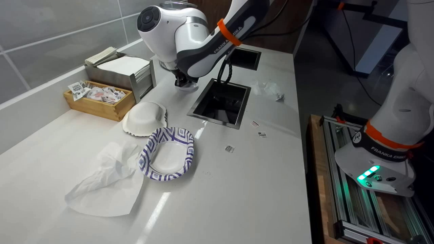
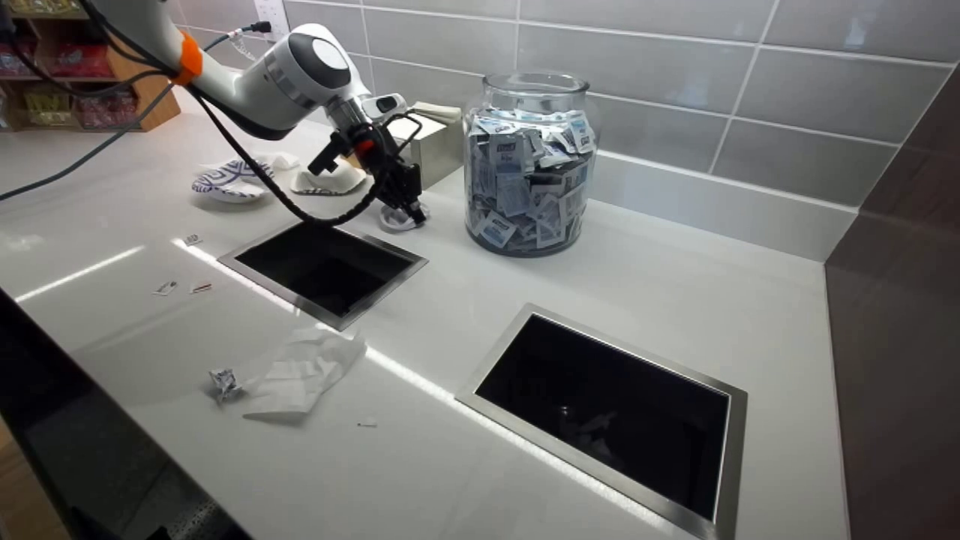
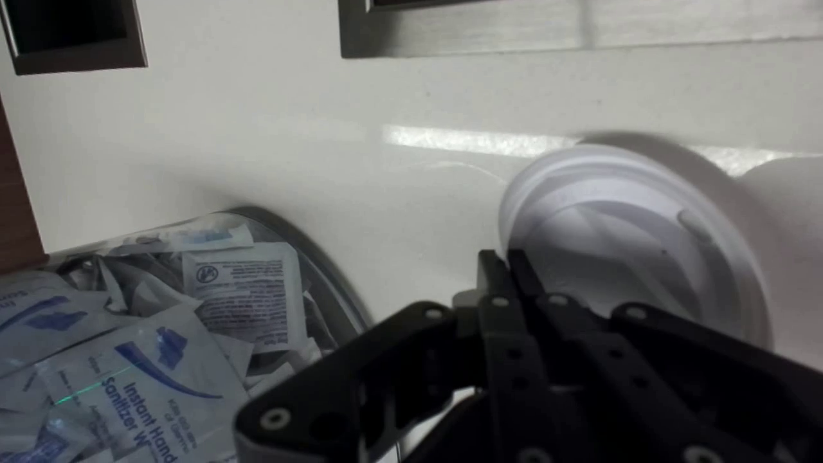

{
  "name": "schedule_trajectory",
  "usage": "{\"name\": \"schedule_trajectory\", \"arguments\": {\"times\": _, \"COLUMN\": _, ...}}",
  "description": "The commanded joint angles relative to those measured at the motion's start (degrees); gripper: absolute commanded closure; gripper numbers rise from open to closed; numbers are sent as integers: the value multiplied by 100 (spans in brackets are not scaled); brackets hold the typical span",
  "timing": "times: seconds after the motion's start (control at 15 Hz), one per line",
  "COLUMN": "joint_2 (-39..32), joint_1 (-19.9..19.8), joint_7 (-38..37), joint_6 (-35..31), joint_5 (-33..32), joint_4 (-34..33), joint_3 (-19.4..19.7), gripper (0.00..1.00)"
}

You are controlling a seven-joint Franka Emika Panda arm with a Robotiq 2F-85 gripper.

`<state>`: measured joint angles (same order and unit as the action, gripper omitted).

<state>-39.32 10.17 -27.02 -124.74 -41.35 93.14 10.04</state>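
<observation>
White lid [image 3: 624, 244] is right at the tips of my tool [image 3: 508, 257], on or just over the table [image 3: 308, 128], b/w the nearer hole [image 1: 213, 122] & the napkin holder [image 1: 115, 80]. Its lower part's hidden behind the tool in wrist view; tiny & partly blocked in both exterior views, so can't tell if it's lifted. Jaws closed, tips together at the rim; can't tell if rim's pinched. My arm [image 2: 255, 97] reaches out over the table, wrist bent, tool slanting down. Lid's round, shallow, smooth, w/ an inner ring, shadow beside it. Glass jar [image 2: 536, 94] of wipe pkts [image 2: 517, 161] nearby, cut off at the corner of wrist view. Farther: upside-down bowl [image 1: 144, 118], then patterned bowl [image 1: 166, 177] & crumpled paper [image 1: 105, 189].
</observation>
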Motion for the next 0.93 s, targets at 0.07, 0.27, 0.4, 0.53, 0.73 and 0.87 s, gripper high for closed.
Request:
{"name": "schedule_trajectory", "arguments": {"times": 0.07, "joint_2": -285, "joint_1": -188, "joint_7": -39, "joint_6": -212, "joint_5": 166, "joint_4": -143, "joint_3": -110, "gripper": 99}}
{"name": "schedule_trajectory", "arguments": {"times": 0.27, "joint_2": -322, "joint_1": -290, "joint_7": -40, "joint_6": -358, "joint_5": 332, "joint_4": -143, "joint_3": -180, "gripper": 99}}
{"name": "schedule_trajectory", "arguments": {"times": 0.4, "joint_2": -318, "joint_1": -423, "joint_7": 20, "joint_6": -500, "joint_5": 613, "joint_4": -140, "joint_3": -281, "gripper": 99}}
{"name": "schedule_trajectory", "arguments": {"times": 0.53, "joint_2": -265, "joint_1": -492, "joint_7": 149, "joint_6": -509, "joint_5": 883, "joint_4": -136, "joint_3": -310, "gripper": 99}}
{"name": "schedule_trajectory", "arguments": {"times": 0.73, "joint_2": 47, "joint_1": -503, "joint_7": 298, "joint_6": -601, "joint_5": 1173, "joint_4": -23, "joint_3": -278, "gripper": 99}}
{"name": "schedule_trajectory", "arguments": {"times": 0.87, "joint_2": 242, "joint_1": -485, "joint_7": 392, "joint_6": -798, "joint_5": 1279, "joint_4": 93, "joint_3": -196, "gripper": 99}}
